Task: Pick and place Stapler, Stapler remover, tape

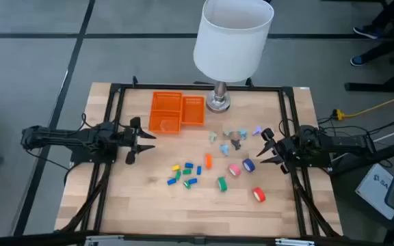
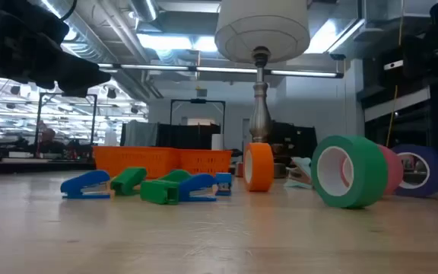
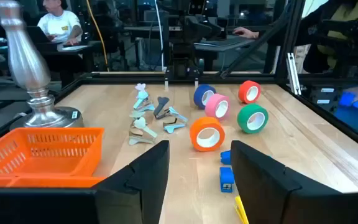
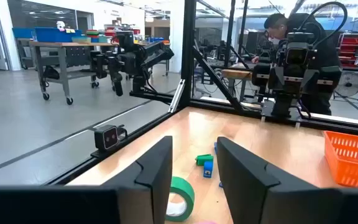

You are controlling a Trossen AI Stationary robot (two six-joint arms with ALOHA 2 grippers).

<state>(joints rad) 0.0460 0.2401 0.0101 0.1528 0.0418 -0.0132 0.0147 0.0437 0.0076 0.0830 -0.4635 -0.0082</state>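
Red tape (image 1: 258, 195) shows from above, hidden low; both pincers (image 1: 144, 140) (image 1: 264, 147) spread wide.

Off-task clutter on my table and in the room behind it

From my seat I see a wooden table (image 1: 149, 205) edged by a black frame (image 1: 115, 87), with a lamp standing at its far middle: white shade (image 1: 232, 34) above, silver base (image 1: 217, 102) on the wood. Just beside the base sits an orange basket (image 1: 176, 111) with two compartments. Off the table on the high view, a yellow cable (image 1: 375, 106) runs across the grey floor (image 1: 33, 61). Through the right wrist camera I see a person (image 4: 303, 43) bent over a bench and a wheeled cart (image 4: 61, 53) farther back.
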